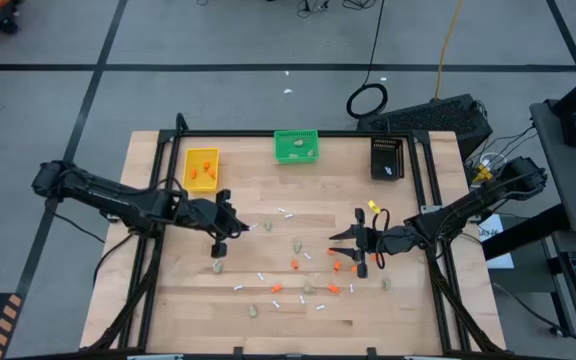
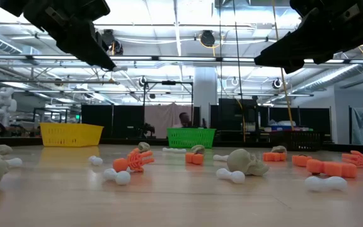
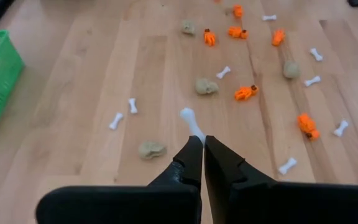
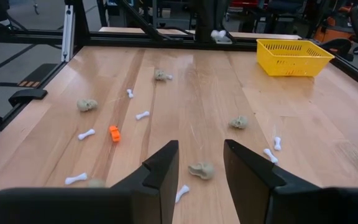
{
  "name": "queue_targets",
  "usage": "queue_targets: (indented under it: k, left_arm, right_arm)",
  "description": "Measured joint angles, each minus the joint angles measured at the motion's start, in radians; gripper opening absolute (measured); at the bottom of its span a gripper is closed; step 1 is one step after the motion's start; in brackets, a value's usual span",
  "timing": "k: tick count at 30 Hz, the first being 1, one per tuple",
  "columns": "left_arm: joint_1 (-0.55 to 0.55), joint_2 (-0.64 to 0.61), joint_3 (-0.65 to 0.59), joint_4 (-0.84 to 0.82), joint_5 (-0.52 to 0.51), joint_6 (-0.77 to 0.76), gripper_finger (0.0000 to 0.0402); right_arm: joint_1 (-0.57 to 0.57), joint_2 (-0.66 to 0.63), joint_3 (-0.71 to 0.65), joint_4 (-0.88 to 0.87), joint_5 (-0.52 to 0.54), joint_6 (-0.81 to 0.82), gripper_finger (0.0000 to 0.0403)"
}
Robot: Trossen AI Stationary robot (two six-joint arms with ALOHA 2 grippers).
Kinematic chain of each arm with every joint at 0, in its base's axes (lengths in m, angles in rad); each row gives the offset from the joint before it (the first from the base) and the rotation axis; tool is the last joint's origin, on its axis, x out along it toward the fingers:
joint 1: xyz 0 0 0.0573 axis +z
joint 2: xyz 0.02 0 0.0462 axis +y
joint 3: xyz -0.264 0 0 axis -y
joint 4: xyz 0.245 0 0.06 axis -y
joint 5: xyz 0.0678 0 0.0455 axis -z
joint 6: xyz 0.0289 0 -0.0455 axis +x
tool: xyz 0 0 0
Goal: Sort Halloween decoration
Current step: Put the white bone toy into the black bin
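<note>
- Halloween decoration (image 1: 295, 264) scattered loose over middle and near part of wooden tabletop (image 1: 168, 300): orange bits, beige-grey skull-like lumps, small white bones.
- One white bone (image 3: 192, 124) pinched at tip of left hand (image 3: 202, 144), fingers clenched on it, bone sticking out forward, lifted off tabletop.
- Left hand (image 1: 222, 228) over left-middle of tabletop, a beige lump (image 1: 218, 267) just beside it on the near side.
- Right hand (image 1: 356, 243) over right-middle of tabletop, among orange bits; fingers parted, grasping nothing.
- In right wrist view a beige lump (image 4: 201, 170) lying on tabletop in the gap between parted fingers (image 4: 164, 163), not touched.
- Yellow bin (image 1: 201, 167) at far left edge, orange bits inside.
- Green bin (image 1: 296, 146) at far middle, beige lumps inside.
- Black bin (image 1: 387, 157) at far right, something white inside, too small to tell.
- No readable writing or labels on bins or arms.
</note>
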Motion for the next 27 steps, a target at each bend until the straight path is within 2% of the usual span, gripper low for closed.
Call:
queue_targets:
  k: [8,20,24,27]
  left_arm:
    - [-0.033,0.042,0.0,-0.02,0.0,-0.055,0.0006]
    - [-0.072,0.238,0.0,-0.065,-0.002,-0.137,0.0006]
    - [-0.072,0.267,0.0,-0.055,-0.013,-0.133,0.0006]
    - [-0.078,0.289,0.0,0.006,0.028,-0.106,0.0006]
  right_arm:
    - [0.0,0.0,0.0,0.007,0.0,0.0,0.0114]
    - [0.0,0.0,0.0,0.007,0.0,0.003,0.0114]
    - [0.0,0.0,0.0,0.007,0.0,0.002,0.0114]
    - [0.0,0.0,0.0,0.006,0.0,0.001,0.0114]
